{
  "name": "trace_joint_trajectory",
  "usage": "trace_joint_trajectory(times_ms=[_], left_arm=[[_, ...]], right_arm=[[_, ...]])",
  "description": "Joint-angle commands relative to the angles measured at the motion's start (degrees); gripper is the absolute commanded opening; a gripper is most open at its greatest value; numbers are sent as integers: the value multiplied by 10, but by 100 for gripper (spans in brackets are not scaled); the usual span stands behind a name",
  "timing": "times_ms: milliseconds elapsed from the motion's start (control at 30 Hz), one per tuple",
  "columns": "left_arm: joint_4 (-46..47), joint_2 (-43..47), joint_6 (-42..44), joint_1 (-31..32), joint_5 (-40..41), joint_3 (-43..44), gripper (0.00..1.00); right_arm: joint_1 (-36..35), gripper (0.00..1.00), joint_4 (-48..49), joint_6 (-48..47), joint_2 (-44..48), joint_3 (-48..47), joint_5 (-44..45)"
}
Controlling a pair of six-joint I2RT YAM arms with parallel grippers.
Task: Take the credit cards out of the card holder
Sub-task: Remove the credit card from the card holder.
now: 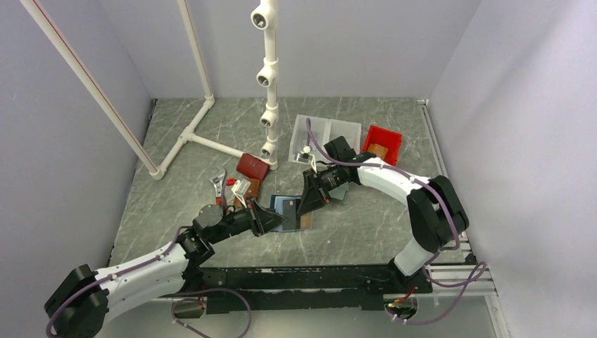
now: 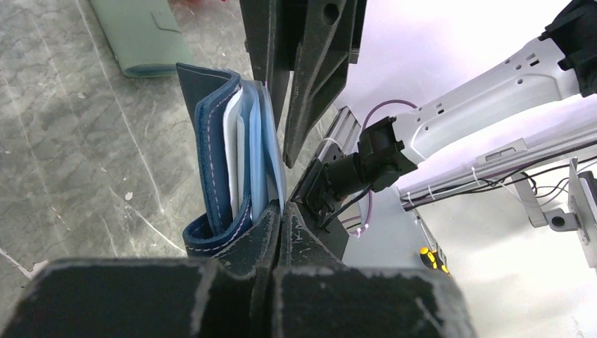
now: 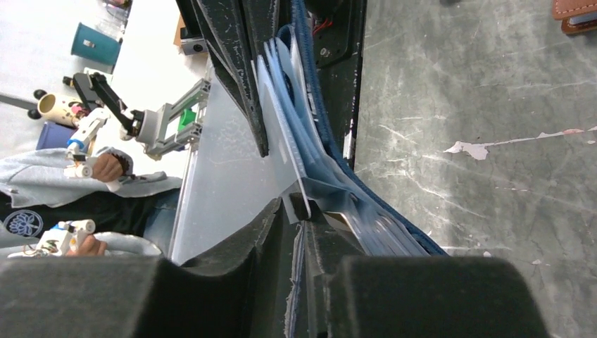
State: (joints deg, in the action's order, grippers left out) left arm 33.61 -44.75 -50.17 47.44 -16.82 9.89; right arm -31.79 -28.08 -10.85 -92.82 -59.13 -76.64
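one pair of fingers (image 2: 306,229) pinches the card holder (image 2: 211,141) (grey-green wallet (image 2: 141,35) nearby).

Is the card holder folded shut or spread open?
Open, not snapped shut: the card holder shows its light blue inside from above; left fingers are shut at its open face.

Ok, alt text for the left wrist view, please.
The left gripper, jaws shut, is at the open face of the upright navy card holder, pale blue sleeves showing. The right gripper meets it from above; a grey-green wallet lies behind.
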Motion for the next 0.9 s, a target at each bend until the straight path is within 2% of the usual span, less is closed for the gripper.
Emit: trace_joint_trajectory(times_ms=[0, 67, 133, 267, 333, 400, 500, 567, 767, 867], left_arm=[[60, 17, 4, -2, -2, 12, 0], [57, 17, 4, -2, -3, 13, 0], [47, 17, 6, -2, -3, 14, 7], [22, 30, 1, -2, 14, 14, 28], [-11, 45, 0, -2, 29, 17, 32], [-39, 66, -1, -2, 44, 16, 28], [-75, 99, -2, -2, 67, 11, 8], [-107, 121, -1, -2, 81, 8, 0], [-140, 169, 8, -2, 91, -6, 0], [-190, 193, 11, -2, 111, -5, 0]], right_arm=[[-1, 17, 44, 27, -3, 6, -36], [0, 10, 49, 30, -3, 7, -43], [0, 0, 45, 23, -3, 6, -49], [4, 0, 14, -13, -4, -4, -34], [8, 0, -10, -38, -6, -13, -8], [12, 0, -30, -61, -10, -18, 13], [14, 0, -56, -94, -18, -25, 37], [14, 0, -78, -118, -25, -33, 41], [14, 0, -95, -141, -39, -38, 53], [15, 0, -151, -209, -54, -61, 83]])
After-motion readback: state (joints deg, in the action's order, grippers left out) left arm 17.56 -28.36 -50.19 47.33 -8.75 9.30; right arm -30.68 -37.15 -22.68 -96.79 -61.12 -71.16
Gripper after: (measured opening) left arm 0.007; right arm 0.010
